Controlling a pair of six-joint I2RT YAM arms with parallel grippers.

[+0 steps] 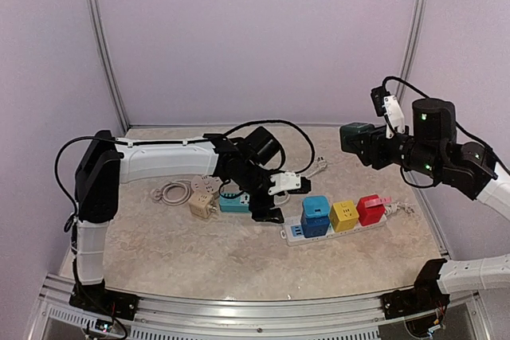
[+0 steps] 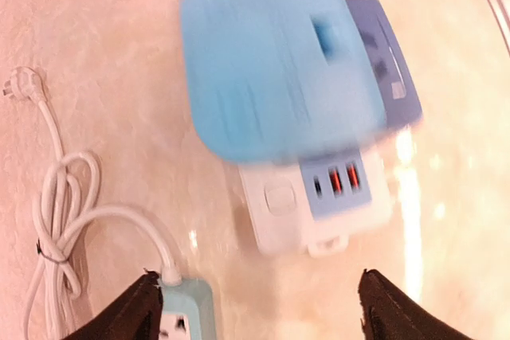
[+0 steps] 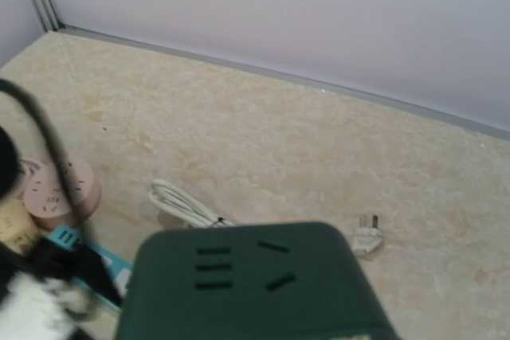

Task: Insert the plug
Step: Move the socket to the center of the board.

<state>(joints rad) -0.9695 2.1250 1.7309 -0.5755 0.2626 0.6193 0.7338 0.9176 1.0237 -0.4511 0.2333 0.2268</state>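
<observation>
A white power strip (image 1: 347,231) lies at centre right with a blue cube plug (image 1: 315,214), a yellow one (image 1: 344,214) and a red one (image 1: 370,209) seated on it. My left gripper (image 1: 271,214) hovers just left of the strip's end. In the left wrist view it (image 2: 259,312) is open and empty, with the blurred blue cube (image 2: 279,69) and the strip's switch end (image 2: 279,205) ahead of it. My right gripper (image 1: 368,147) is raised at the right, shut on a dark green cube plug (image 1: 355,137). The green cube (image 3: 255,284) hides that gripper's fingers.
A teal socket (image 1: 233,201), a beige cube socket (image 1: 202,205), a pink round socket (image 1: 203,187) and a coiled white cable (image 1: 170,193) lie left of the strip. A loose white plug (image 1: 320,166) rests behind it. Walls close the back and sides.
</observation>
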